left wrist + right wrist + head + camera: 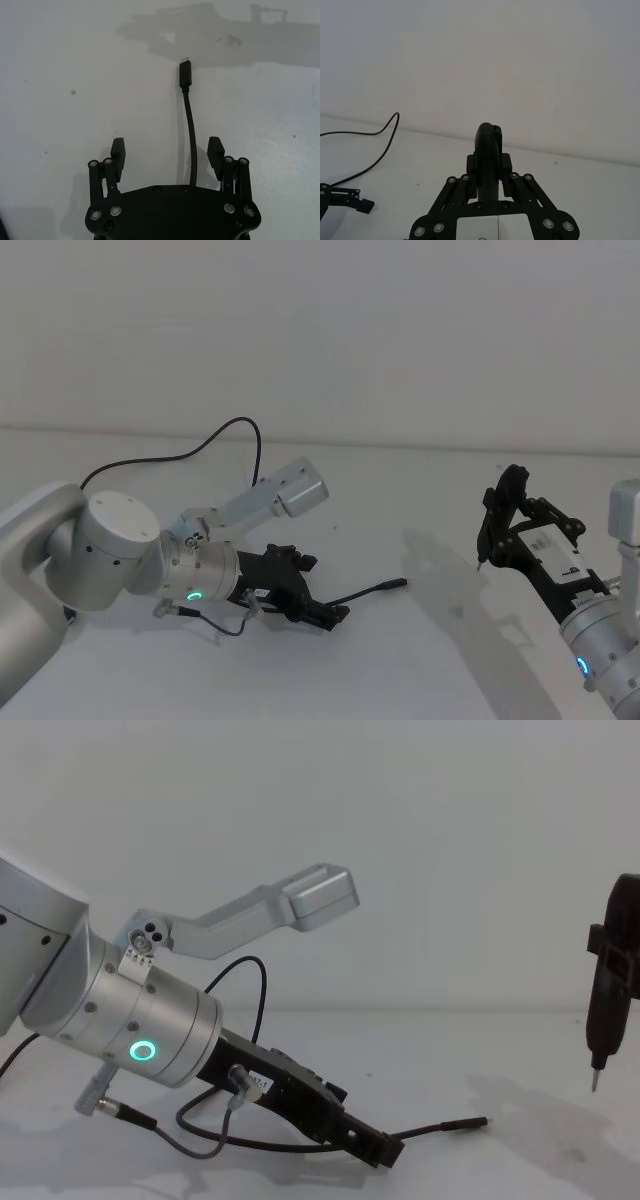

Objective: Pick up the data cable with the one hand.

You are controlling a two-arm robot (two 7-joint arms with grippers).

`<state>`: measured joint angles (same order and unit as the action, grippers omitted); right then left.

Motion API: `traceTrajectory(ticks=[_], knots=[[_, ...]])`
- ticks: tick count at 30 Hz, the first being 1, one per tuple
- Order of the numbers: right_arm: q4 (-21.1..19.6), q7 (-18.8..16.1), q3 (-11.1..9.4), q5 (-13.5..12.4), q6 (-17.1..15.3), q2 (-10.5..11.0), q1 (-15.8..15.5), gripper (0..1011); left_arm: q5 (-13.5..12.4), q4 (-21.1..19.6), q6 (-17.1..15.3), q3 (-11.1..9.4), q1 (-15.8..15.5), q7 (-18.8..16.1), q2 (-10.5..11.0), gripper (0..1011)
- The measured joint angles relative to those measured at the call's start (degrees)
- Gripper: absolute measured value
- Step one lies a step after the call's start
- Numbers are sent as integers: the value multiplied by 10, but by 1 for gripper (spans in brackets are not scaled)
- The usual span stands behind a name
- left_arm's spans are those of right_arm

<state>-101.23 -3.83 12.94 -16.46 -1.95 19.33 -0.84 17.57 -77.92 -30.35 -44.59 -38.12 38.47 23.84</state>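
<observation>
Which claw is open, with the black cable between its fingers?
The left gripper: low over the table, open, fingers either side of the cable. The right gripper is shut, raised, away from it.

Left tool (326,589) lies low over the white worktop (400,670), fingers apart. The black cable (375,588) runs out from between them, plug end pointing right. The cable loops at the back. Right tool (508,525), raised at right, grips a black probe (488,540).

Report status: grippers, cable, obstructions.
Left gripper open, low, straddling data cable, not gripped. Right gripper shut, off the table at right, idle. Nothing blocking the cable.
</observation>
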Motion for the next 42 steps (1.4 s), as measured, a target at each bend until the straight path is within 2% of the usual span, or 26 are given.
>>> traceTrajectory(ticks=[8, 14, 25, 26, 31, 35, 42], knots=[[0, 0, 0, 0, 0, 0, 0, 268, 0, 3, 1, -2, -1, -1, 0, 992], [0, 0, 0, 0, 0, 0, 0, 268, 0, 4, 2, -3, -2, -1, -1, 876], [0, 0, 0, 0, 0, 0, 0, 268, 0, 5, 2, -3, -2, -2, -1, 563], [0, 0, 0, 0, 0, 0, 0, 268, -1, 5, 2, -3, -3, -2, -1, 499], [0, 0, 0, 0, 0, 0, 0, 268, -1, 6, 2, -4, -3, -2, -1, 363], [0, 0, 0, 0, 0, 0, 0, 268, -1, 6, 2, -4, -3, -2, -1, 208], [0, 0, 0, 0, 0, 0, 0, 268, -1, 6, 3, -4, -3, -2, -1, 50]])
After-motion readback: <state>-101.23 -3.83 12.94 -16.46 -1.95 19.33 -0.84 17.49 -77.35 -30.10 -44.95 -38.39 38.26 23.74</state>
